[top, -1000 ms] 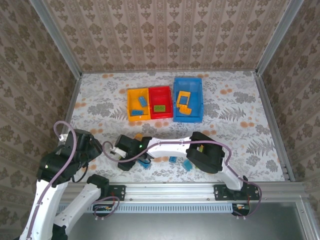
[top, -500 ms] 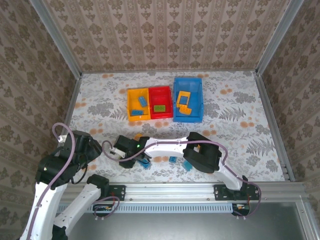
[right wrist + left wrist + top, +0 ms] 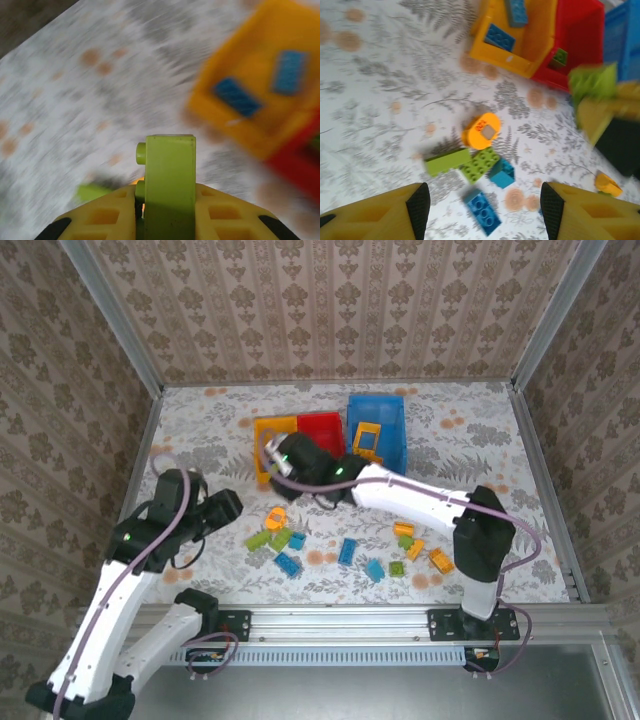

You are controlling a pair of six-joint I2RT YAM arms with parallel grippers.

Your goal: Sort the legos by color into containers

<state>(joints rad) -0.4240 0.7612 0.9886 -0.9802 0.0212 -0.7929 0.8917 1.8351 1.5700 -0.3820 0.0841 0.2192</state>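
Jaws of my right gripper [image 3: 167,210] clamp a green brick [image 3: 170,170] beside the yellow bin [image 3: 227,127]; my left gripper [image 3: 481,200] gapes empty.

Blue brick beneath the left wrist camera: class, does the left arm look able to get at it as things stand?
Probably yes: its jaws stand open and empty, the blue brick shows between them in the wrist view, nothing over it.

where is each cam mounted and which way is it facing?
Top external: above, behind the bases, looking down on the floral table; left hand and right hand show.
Left wrist: on left arm, facing loose plastic bricks; own yellow fingers at bottom.
Right wrist: blurred, facing tabletop; own fingers clamp a light green studded brick.
Shared: small yellow-orange plastic bin, all three.
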